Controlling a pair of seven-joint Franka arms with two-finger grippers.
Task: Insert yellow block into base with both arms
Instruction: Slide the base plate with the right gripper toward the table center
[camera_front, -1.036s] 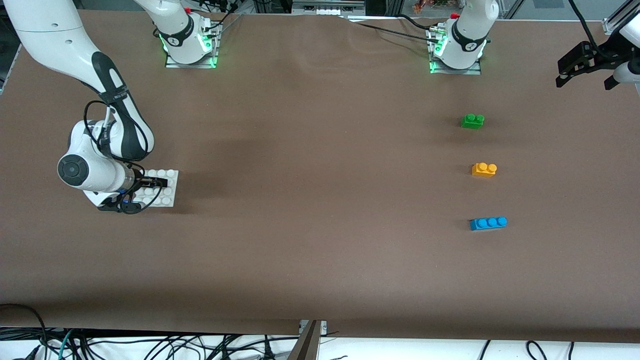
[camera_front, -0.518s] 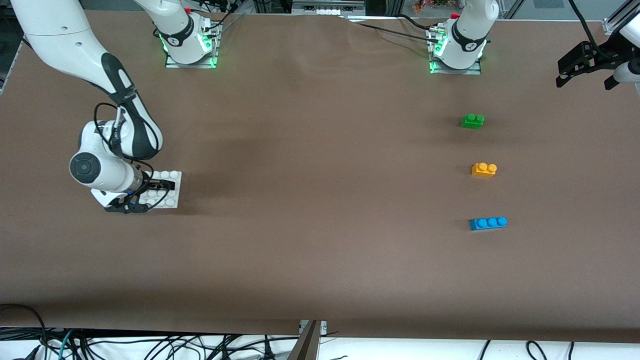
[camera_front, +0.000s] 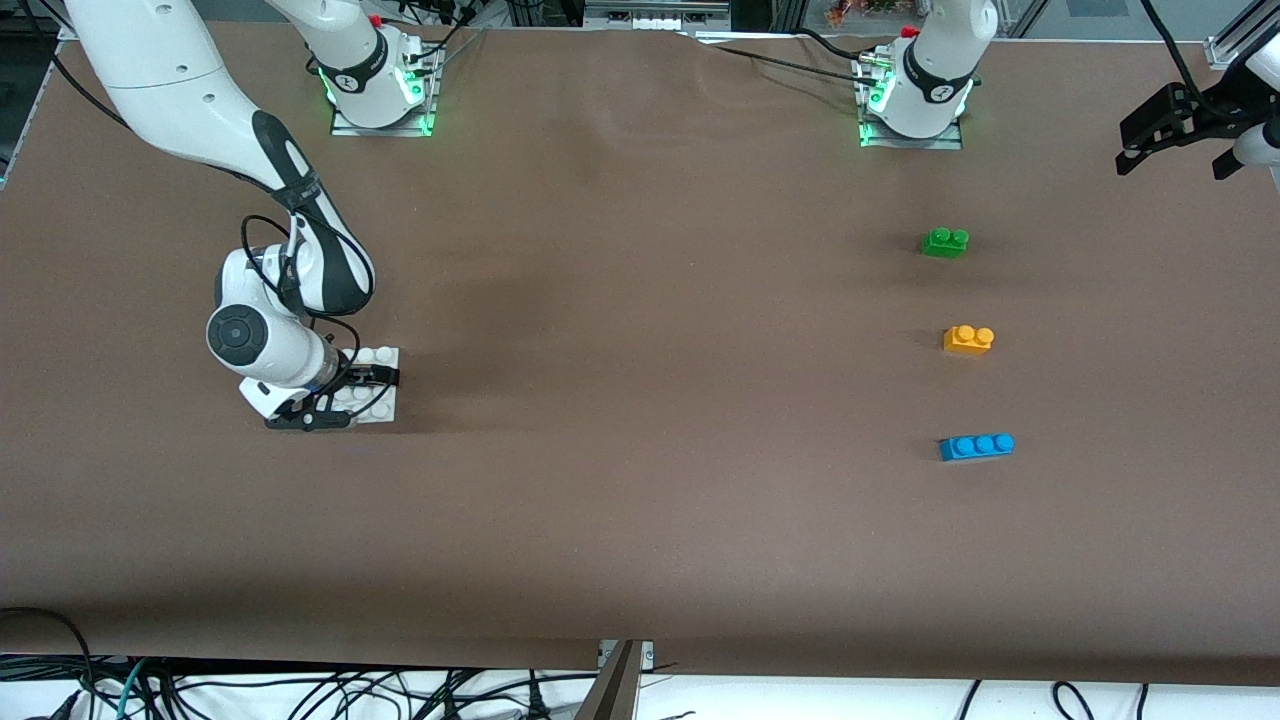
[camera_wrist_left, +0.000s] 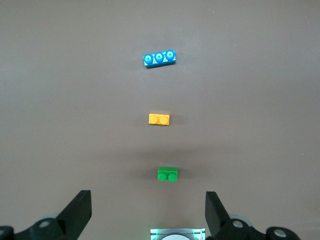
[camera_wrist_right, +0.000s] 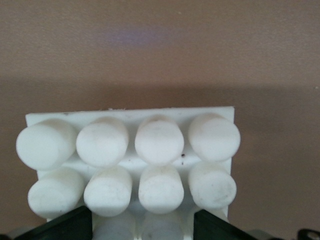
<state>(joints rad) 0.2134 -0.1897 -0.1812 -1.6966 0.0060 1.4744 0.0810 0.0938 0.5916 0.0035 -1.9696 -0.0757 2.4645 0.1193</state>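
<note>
The right gripper (camera_front: 345, 390) pushes the flat white studded plastic base (camera_front: 385, 385), while the small yellow plastic block (camera_front: 968, 339) sits untouched between two other bricks, and the left gripper (camera_front: 1180, 135) waits wide open above the bench edge.

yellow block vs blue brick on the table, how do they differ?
Colour: the yellow block is yellow-orange, the blue brick bright blue.
Studs: the yellow block has two on top, the blue brick three.
Length: the blue brick is longer.
Place: the blue brick lies nearer the front camera than the yellow block.
Shared: both sit studs-up on the brown table, toward the left arm's end, untouched by either claw.
</note>
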